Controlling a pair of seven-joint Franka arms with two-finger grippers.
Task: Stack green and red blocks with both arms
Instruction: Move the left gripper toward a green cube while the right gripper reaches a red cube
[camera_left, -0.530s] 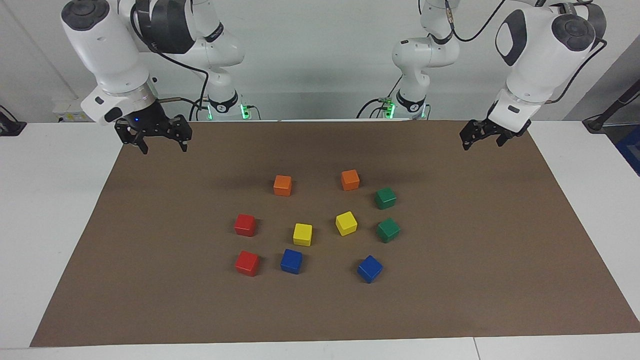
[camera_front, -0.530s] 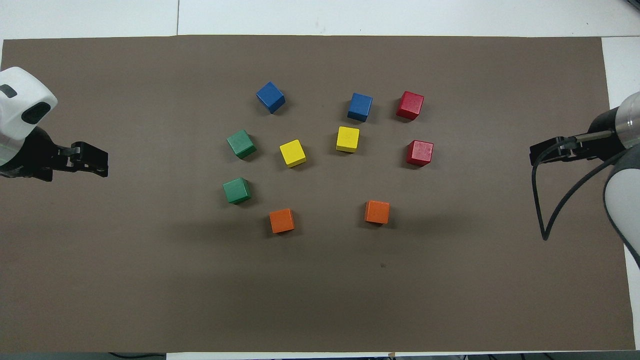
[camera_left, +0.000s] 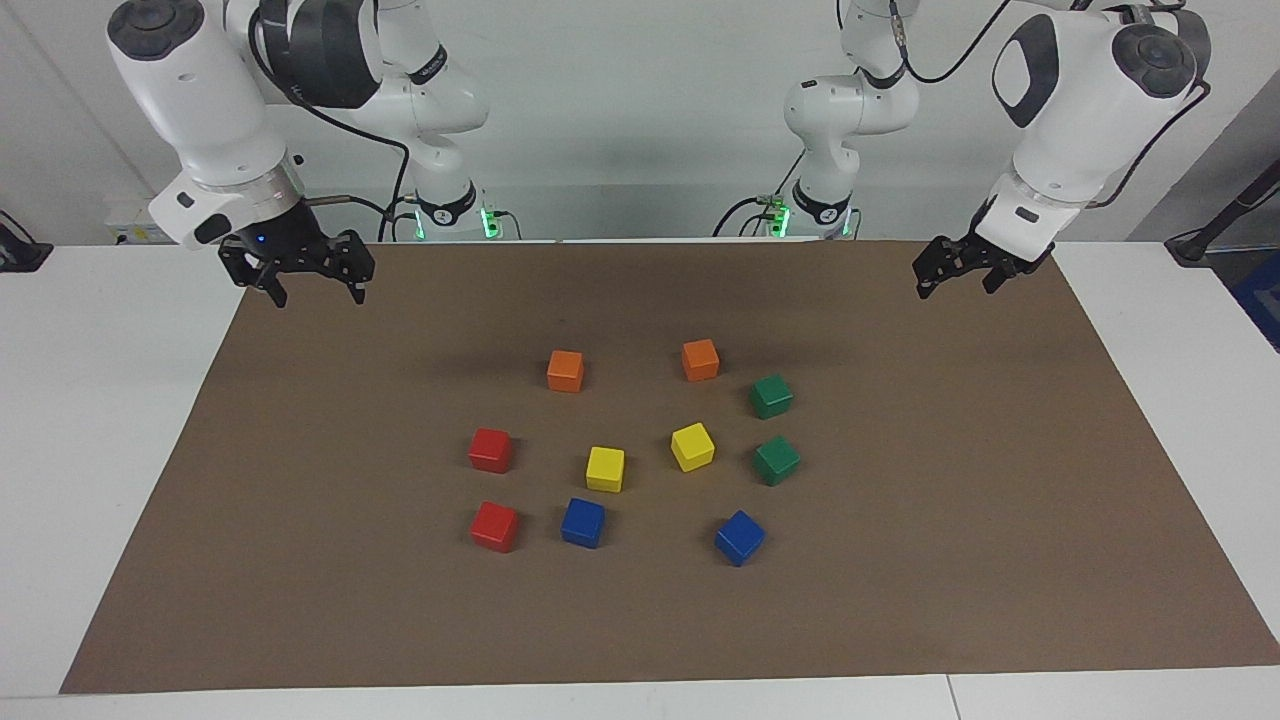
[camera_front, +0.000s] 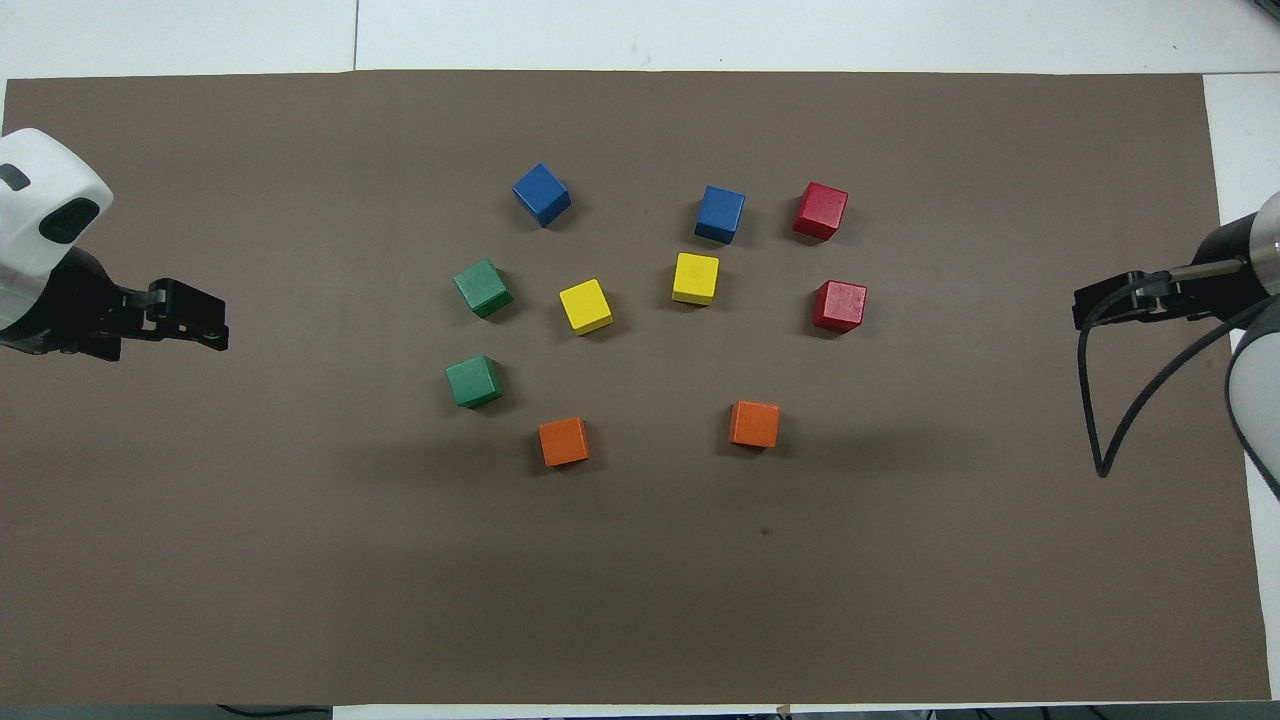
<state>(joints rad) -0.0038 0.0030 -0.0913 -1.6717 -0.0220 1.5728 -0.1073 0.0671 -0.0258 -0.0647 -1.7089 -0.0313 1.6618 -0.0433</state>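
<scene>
Since a moment ago both spread-fingered black grippers, right (camera_left: 312, 283) and left (camera_left: 955, 277), have kept their height above the brown paper mat (camera_left: 300, 560) where glossy green cubes (camera_left: 771, 396) and red cubes (camera_left: 491, 450) sit unstacked.

My facing camera sits high across the tabletop (camera_left: 100, 420), looking back at both arm bases and down on the whole brown mat (camera_left: 900, 560). My overhead camera hangs above the robots' end, aimed forward and steeply down; the mat (camera_front: 300, 560) nearly fills it, and the arms barely enter at the sides. Both stand well back. They share the mat and the cluster of blocks, half a turn apart. Overhead height is hard to judge, probably similar.
</scene>
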